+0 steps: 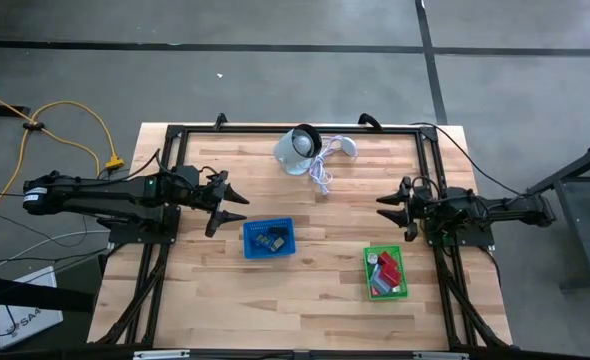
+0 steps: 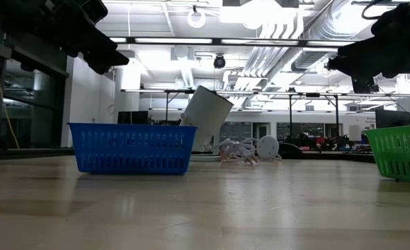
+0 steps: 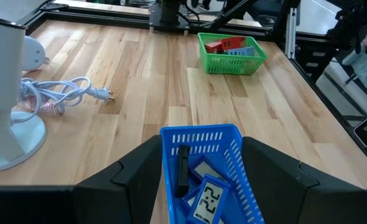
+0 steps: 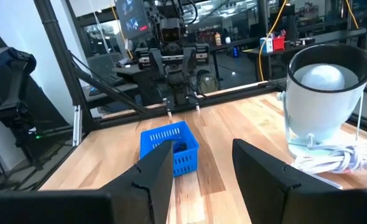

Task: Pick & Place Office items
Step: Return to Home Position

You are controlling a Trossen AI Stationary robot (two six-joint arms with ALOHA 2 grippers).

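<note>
We see the left gripper (image 1: 241, 206) hovering at the table's left, jaws apart, empty; just right of it the blue basket (image 1: 247, 243) holds the dark rectangles (image 3: 183, 167); the green basket (image 1: 367, 275) holds red blocks (image 3: 227, 44) and a pale blue block (image 3: 241, 52); near it the right gripper (image 1: 380, 207) hovers, jaws apart, empty.

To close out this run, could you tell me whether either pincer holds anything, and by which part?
Nothing is held: the left pincer and the right pincer are both open and empty.
</note>
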